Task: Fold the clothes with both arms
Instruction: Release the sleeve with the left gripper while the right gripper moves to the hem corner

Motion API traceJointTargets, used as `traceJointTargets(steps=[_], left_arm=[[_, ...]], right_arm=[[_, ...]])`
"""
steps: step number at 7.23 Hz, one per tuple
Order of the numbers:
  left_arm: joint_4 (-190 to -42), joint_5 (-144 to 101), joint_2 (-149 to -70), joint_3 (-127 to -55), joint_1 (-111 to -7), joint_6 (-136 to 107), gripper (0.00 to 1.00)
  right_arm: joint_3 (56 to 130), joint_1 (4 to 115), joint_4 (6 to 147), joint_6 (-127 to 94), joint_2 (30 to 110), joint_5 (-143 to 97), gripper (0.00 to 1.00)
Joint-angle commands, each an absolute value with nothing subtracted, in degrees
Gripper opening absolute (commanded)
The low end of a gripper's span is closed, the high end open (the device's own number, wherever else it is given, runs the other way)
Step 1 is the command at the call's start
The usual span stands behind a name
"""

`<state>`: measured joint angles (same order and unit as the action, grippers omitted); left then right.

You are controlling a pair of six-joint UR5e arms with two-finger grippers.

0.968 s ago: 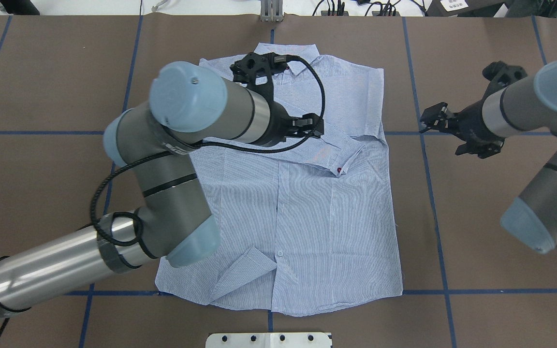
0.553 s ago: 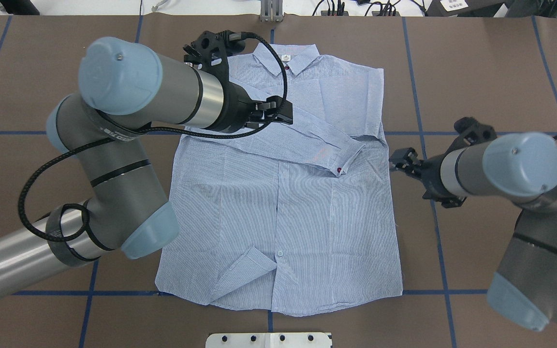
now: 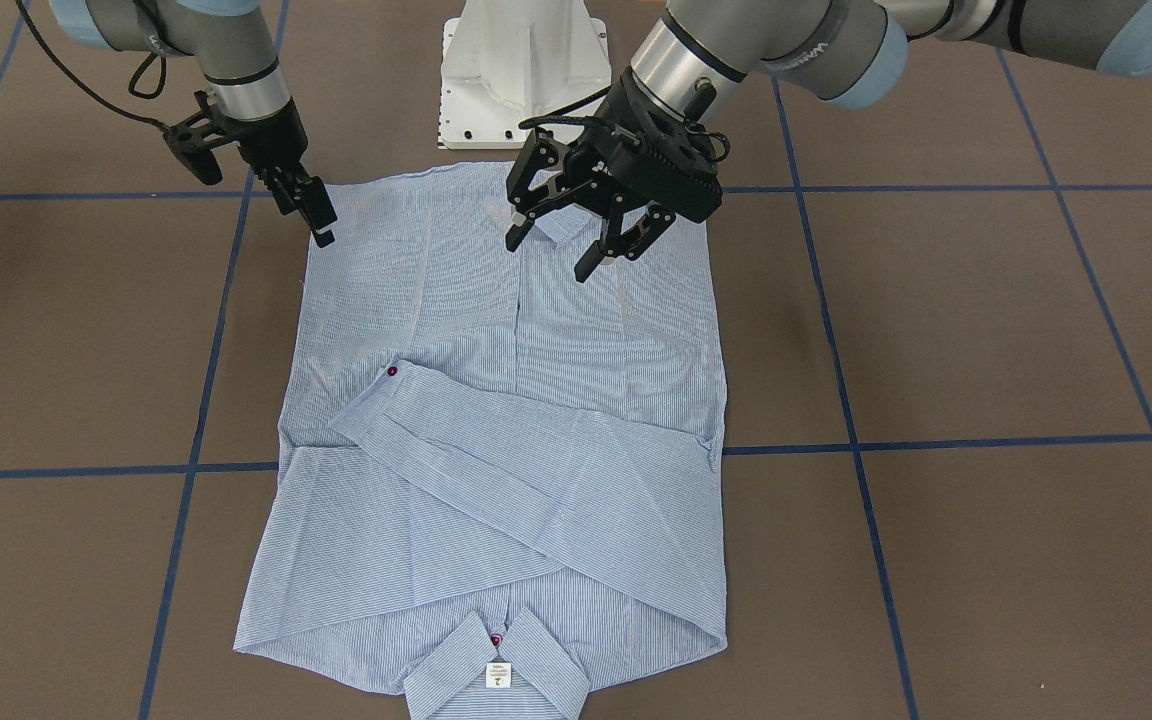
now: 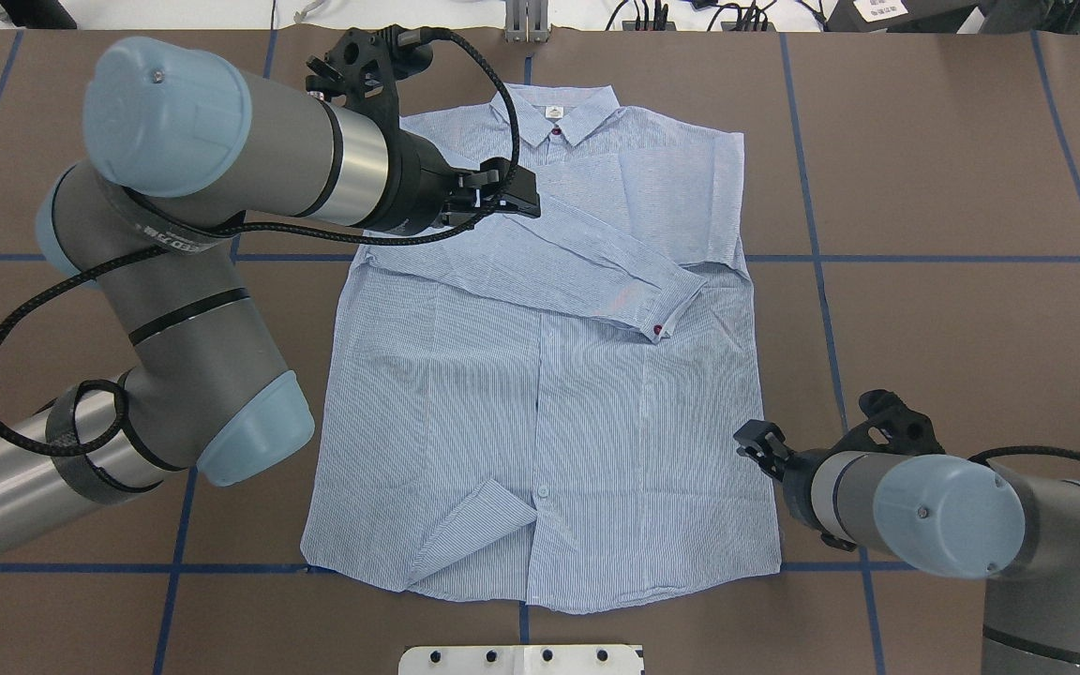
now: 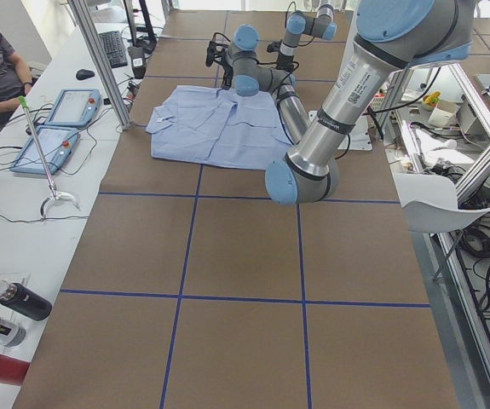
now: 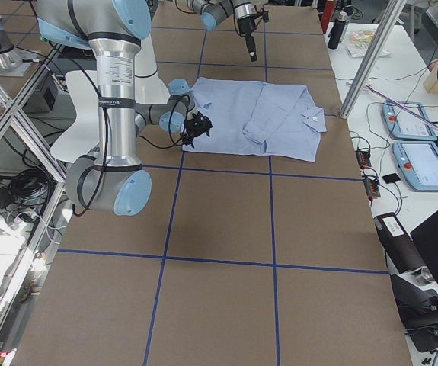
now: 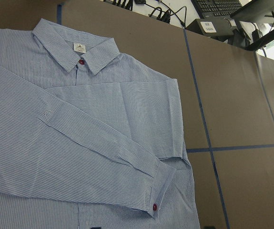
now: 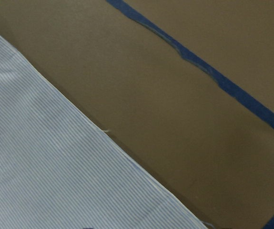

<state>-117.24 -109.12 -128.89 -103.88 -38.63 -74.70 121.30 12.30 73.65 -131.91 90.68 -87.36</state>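
Since the earlier overhead frames, the right tool [image 4: 752, 442] has been carried along the right edge of the shirt [image 4: 549, 412] toward the near hem [image 4: 615, 591]. The left tool [image 3: 551, 250] has been drawn back from the chest toward the left shoulder.

Nearest the robot, the hem is seen lying flat on the surface [image 4: 934, 375], with a small flap [image 4: 474, 530] turned over near its left end. The right tool is held low just beside the right edge, short of the hem corner. It cannot be told whether it touches the cloth, but its jaws are parted wide.

Farther out, a sleeve [image 4: 587, 258] is laid slantwise across the chest, its cuff closed by a red button [image 4: 657, 329]. The left tool is held above the cloth, released and empty, with its fingers spread wide. Farthest away, the collar [image 4: 554, 112] is buttoned and lies flat.

The shirt is judged to be light, thin and limp. No shape would be kept once it is lifted, and the folded sleeve could easily be dragged open. It is best pinched at the edges, at the two hem corners or along one side, with both layers caught together and raised evenly.
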Motion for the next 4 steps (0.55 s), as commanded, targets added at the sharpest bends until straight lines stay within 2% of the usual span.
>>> traceJointTargets(steps=[1,4], left_arm=[[-117.25,-108.99,-128.85,-103.80,-38.58,-74.71,0.78],[-117.33,-109.07,-128.50,-103.89,-38.58,-74.71,0.79]], right_arm=[[121.38,9.50,73.57,-133.68,92.10,-87.36,0.88],[121.11,7.91,73.48,-135.00,92.11,-87.10,0.82]])
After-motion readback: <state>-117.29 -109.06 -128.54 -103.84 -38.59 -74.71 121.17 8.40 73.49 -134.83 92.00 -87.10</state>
